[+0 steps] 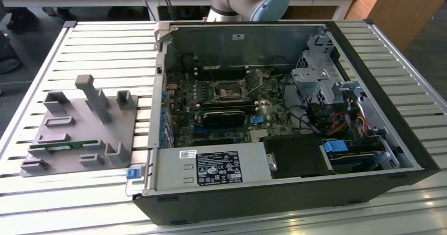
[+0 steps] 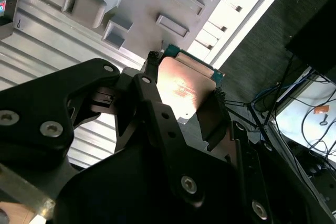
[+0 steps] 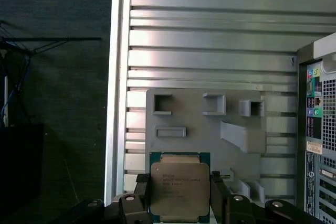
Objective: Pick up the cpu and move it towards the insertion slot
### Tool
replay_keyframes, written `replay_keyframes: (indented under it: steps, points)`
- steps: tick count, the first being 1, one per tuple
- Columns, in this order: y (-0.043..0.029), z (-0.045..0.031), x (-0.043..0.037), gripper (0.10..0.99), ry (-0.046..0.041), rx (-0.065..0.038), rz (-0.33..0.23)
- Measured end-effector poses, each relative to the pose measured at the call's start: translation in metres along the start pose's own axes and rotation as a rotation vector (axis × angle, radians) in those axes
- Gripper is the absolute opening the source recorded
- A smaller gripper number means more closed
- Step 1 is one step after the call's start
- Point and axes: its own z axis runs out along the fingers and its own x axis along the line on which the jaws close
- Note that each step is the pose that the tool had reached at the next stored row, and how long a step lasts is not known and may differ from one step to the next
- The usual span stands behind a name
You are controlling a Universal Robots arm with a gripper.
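Observation:
The cpu point(image 3: 180, 187) is a flat square chip with a silvery-beige top and a green rim. It sits between my gripper's point(image 3: 180, 199) two black fingers point(image 3: 218, 195), which are shut on its opposite edges. In both wrist views the cpu point(image 2: 184, 85) and gripper point(image 2: 184, 103) hang well above the grey holder plate point(image 3: 199, 135). The insertion slot point(image 1: 229, 90) is a square socket with a metal frame on the green motherboard point(image 1: 209, 114), inside the open computer case point(image 1: 279, 193). It lies towards the exterior view's right of the holder plate point(image 1: 70, 125).
The holder plate carries several raised grey blocks and a tall post point(image 1: 94, 96). The slatted metal table point(image 1: 98, 46) ends at an edge point(image 3: 118, 77) with dark floor beyond. The case's side walls, a power supply point(image 1: 209, 169) and a drive cage point(image 1: 314, 83) surround the motherboard.

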Motion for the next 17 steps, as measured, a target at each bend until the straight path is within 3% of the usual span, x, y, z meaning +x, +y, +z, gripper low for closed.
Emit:
replay_keyframes:
  steps: [17]
  points:
    - [-0.0005, -0.0003, -0.033, 0.545, 0.0, 0.0, 0.0]
